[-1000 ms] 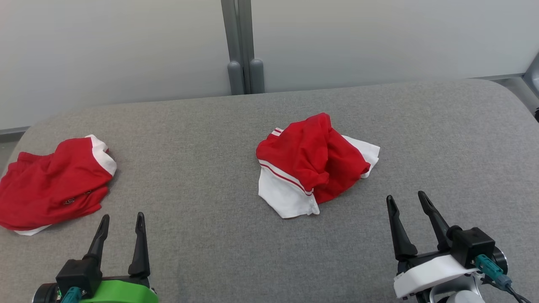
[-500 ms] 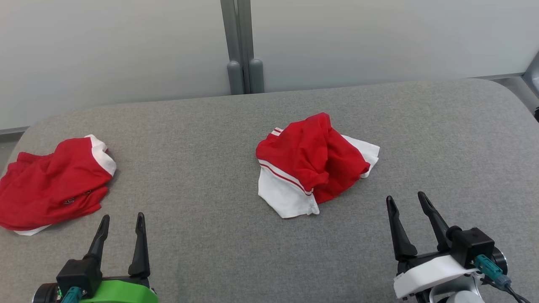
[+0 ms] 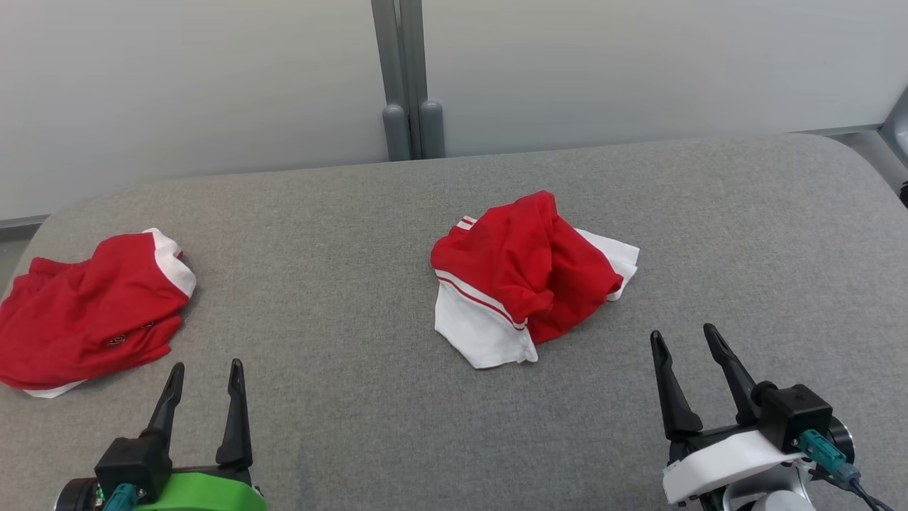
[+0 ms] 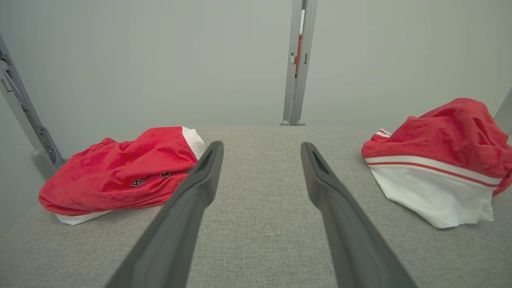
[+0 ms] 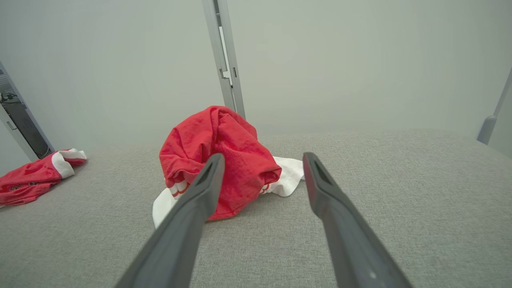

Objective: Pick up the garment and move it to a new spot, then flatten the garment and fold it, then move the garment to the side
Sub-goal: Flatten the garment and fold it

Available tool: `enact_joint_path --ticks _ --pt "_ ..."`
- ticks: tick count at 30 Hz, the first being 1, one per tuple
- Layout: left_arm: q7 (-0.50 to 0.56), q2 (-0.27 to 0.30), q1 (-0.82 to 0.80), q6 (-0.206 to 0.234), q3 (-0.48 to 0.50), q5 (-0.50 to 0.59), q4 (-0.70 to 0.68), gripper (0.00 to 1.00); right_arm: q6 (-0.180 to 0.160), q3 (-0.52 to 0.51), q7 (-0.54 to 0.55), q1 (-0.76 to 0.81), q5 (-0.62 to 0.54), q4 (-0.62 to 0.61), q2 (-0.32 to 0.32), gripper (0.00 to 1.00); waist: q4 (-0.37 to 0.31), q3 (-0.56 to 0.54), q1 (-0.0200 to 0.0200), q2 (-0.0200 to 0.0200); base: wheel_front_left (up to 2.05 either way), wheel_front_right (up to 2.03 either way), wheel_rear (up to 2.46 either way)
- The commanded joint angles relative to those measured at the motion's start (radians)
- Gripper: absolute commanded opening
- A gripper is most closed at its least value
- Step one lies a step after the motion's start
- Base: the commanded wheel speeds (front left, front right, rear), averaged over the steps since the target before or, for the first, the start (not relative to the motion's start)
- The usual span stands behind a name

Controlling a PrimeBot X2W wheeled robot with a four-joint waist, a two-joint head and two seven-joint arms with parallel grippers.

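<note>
A crumpled red and white garment (image 3: 525, 273) lies bunched near the middle of the grey padded table (image 3: 355, 234); it also shows in the left wrist view (image 4: 436, 160) and the right wrist view (image 5: 218, 154). My right gripper (image 3: 684, 335) hovers open at the lower right, a short way in front of and to the right of it, empty. My left gripper (image 3: 206, 367) is open at the lower left, empty, well apart from that garment. Open fingers (image 4: 200, 180) frame bare table in the left wrist view; open fingers (image 5: 320, 180) point past the garment's right side.
A second red garment with white trim (image 3: 85, 312) lies crumpled at the table's left edge, just ahead of my left gripper. A grey post (image 3: 404, 78) and pale wall panels stand behind the table's far edge. The table's right corner is rounded.
</note>
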Motion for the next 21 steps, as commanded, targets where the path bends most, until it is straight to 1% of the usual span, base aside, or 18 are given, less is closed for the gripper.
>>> enact_joint_path --ticks 1,6,9,15,21 --pt "-0.001 0.0 -0.007 -0.004 0.003 0.008 0.002 1.0 0.0 0.0 -0.003 0.01 -0.004 -0.003 -0.001 1.0 0.0 0.0 0.0 0.0 0.0 0.0 0.0" --pt "-0.001 0.002 -0.019 -0.005 -0.009 0.007 0.01 1.0 0.0 0.001 -0.003 0.006 -0.001 -0.003 -0.001 1.0 -0.002 0.006 0.0 0.0 0.0 0.0 0.0" --pt "-0.001 0.009 -0.036 -0.005 -0.035 0.0 0.025 1.0 0.0 0.004 -0.003 -0.001 0.0 -0.002 0.0 1.0 -0.008 0.014 0.0 0.0 0.0 0.0 0.0" --pt "0.0 0.017 -0.112 -0.004 -0.113 -0.015 0.071 1.0 0.0 0.016 -0.003 -0.017 0.005 -0.004 -0.001 1.0 -0.043 0.045 0.0 0.0 0.0 0.0 0.0" --pt "-0.001 0.023 -0.242 -0.004 -0.215 -0.031 0.138 1.0 0.0 0.016 -0.003 -0.047 0.019 -0.013 0.0 1.0 -0.1 0.117 0.0 0.0 0.0 0.0 0.0"
